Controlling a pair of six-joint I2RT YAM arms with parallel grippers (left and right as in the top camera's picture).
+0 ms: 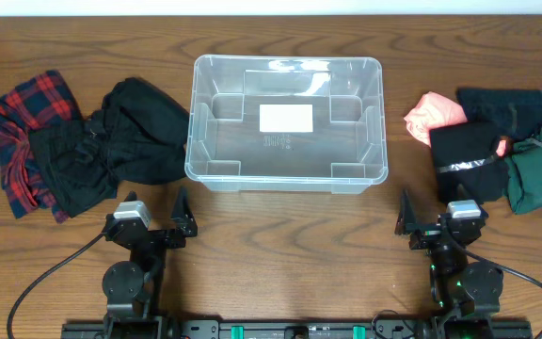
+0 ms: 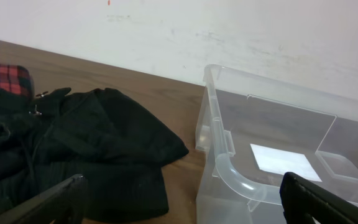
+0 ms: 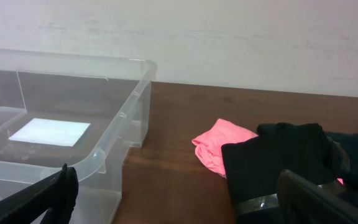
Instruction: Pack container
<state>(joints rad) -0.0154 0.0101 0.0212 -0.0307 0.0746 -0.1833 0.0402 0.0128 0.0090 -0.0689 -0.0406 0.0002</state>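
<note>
The container (image 1: 376, 122) is a large clear bin in the middle of the table, with only a white label (image 1: 285, 118) on its base. My left gripper (image 1: 149, 226) rests near the front edge, below the bin's left corner. It is open, with nothing between its fingers. In the left wrist view the container (image 2: 229, 168) is ahead to the right and a black garment (image 2: 104, 149) ahead to the left. My right gripper (image 1: 440, 231) rests at the front right, open and holding nothing. In the right wrist view the container (image 3: 129, 109) is to the left.
Left of the bin lie a red plaid cloth (image 1: 26, 132) and black garments (image 1: 120, 137). To its right lie a pink cloth (image 1: 436, 111), a black garment (image 1: 469, 155), a dark navy one (image 1: 504, 105) and a dark green one (image 1: 534, 174).
</note>
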